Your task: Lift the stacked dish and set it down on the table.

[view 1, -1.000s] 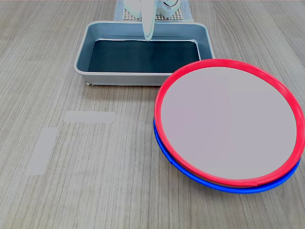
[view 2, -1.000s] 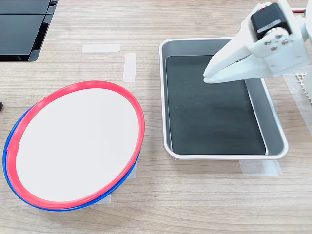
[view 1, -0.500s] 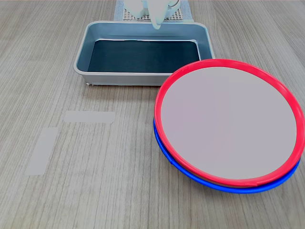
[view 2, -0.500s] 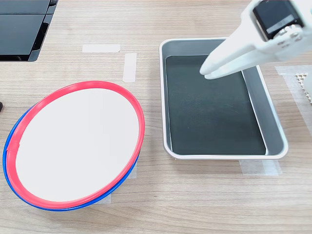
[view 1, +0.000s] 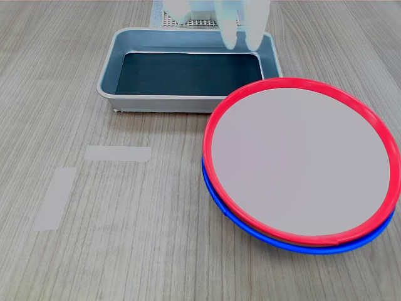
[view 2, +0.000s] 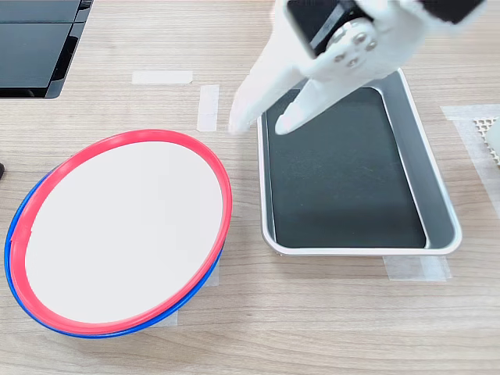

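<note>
A robotics lab or office test bench: a light wood-grain desk (view 2: 328,328) marked with pale tape strips (view 1: 118,153), a white 3D-printed robot arm (view 2: 344,39), and a dark flat electronic device (view 2: 35,47) at the second exterior view's top left corner.

Grey metal tray (view 1: 106,81) with dark bottom; blue-rimmed plate (view 2: 16,293); tape strips (view 1: 118,153)

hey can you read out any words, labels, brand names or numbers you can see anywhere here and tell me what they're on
None: no readable text in either exterior view.
The red-rimmed plate, the blue-rimmed plate under it, the grey tray, the tape strips and the gripper all look unmarked.
The dark object in the second exterior view's corner shows no lettering.
</note>
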Controlling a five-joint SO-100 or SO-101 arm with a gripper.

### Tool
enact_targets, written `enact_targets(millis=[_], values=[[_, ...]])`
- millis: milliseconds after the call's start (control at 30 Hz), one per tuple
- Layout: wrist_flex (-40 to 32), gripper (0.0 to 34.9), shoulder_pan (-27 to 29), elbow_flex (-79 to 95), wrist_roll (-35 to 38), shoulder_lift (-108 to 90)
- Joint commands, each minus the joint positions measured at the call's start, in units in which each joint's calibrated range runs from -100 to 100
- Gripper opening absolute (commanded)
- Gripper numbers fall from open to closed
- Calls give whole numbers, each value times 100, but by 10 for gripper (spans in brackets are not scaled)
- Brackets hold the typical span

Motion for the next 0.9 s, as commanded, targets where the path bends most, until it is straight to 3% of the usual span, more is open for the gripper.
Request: enact_targets(millis=[0,400,867], values=[[94,185,-166,-976,-63,813],[-434,196,-599,-1595,-44,1990],[-979,156,-608,-2078,15,2920]])
